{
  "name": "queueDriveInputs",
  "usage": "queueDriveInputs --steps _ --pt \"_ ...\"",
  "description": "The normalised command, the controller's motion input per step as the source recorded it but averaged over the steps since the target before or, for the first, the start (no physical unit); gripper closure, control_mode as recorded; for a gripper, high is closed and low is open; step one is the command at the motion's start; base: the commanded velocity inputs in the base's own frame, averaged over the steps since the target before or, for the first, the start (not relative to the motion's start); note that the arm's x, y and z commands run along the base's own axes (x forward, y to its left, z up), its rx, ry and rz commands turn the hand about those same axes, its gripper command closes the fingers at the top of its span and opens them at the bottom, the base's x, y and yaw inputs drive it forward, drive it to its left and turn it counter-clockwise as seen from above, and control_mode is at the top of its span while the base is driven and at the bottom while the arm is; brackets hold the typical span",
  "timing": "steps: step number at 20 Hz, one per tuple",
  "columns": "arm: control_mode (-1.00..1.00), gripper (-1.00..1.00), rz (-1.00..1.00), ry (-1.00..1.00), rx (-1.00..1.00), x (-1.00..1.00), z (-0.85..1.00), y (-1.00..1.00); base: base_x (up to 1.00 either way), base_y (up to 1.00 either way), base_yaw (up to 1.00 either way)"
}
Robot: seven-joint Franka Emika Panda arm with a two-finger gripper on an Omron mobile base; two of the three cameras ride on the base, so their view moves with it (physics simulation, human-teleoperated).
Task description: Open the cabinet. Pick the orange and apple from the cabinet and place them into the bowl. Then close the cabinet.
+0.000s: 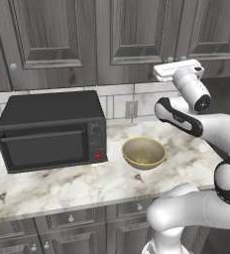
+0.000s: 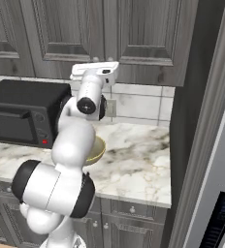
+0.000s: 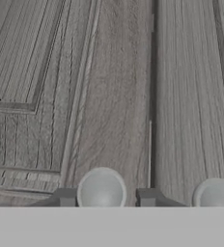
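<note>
Barely begun: end effector [image 3: 106,197] pinches left cabinet knob [image 3: 101,189] at 6 o'clock; cabinet [image 1: 132,34] doors closed, bowl [image 1: 143,152] empty on desk [image 1: 62,186].

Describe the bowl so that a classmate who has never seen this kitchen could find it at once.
Start at the white marble counter under the dark grey wood-grain wall cabinets. A black microwave oven stands on its left part. Just right of it sits the round shallow olive-tan bowl, open-topped and empty, much smaller than the boxy oven.
</note>
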Motion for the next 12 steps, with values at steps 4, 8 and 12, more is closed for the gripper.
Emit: queueDriveInputs --steps 4,8,12 --pt "-1.00 1.00 0.00 0.09 0.00 -0.52 0.00 0.16 0.00 0.00 0.00" --pt "-1.00 1.00 0.00 0.12 0.00 -0.92 0.01 0.53 0.00 0.00 0.00" --pt "-1.00 1.00 0.00 0.09 0.00 -1.00 0.01 0.65 0.00 0.00 0.00"
